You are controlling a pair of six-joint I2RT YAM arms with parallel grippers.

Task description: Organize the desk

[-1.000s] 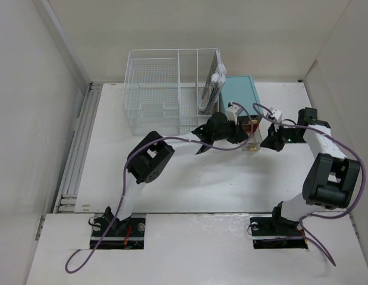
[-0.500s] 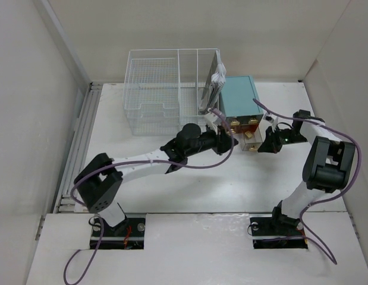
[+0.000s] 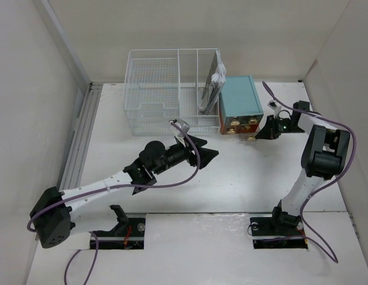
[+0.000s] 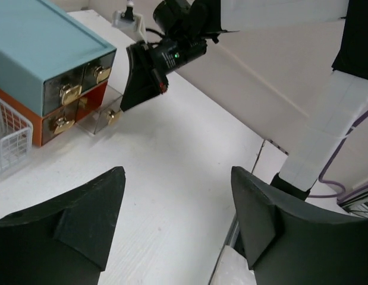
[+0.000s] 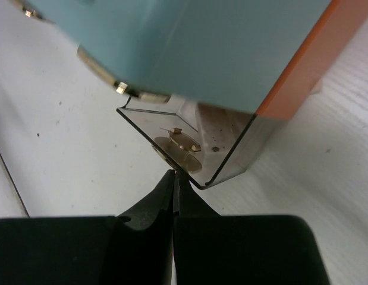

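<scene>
Since the left arm is held raised well above the near part of the bench (image 3: 243, 184), the wide white tabletop that carries everything here, the left end effector (image 3: 205, 149) sits well apart from the work, its fingers spread and holding nothing; that placement looks meant to leave the other arm room. Farther back and to the right, the right end effector (image 5: 173, 185) has its fingers pressed together into a single point, and that point meets the front of a small clear drawer (image 5: 198, 151) by its brass knob. Closed fingers suit a push better than a grasp, so I judge the step in hand to be sliding this drawer home. It juts only a little from the bottom row of the teal drawer box (image 3: 238, 100), which stands beside the white wire-mesh rack (image 3: 163, 95) at the far side of the bench; a dark bundle of papers (image 3: 214, 86) stands upright in the rack's right slot. A second ago the left end effector was up at the box front next to the drawer, which stuck out farther; since then that arm has swept back toward its base, and the right one has advanced toward the box.
</scene>
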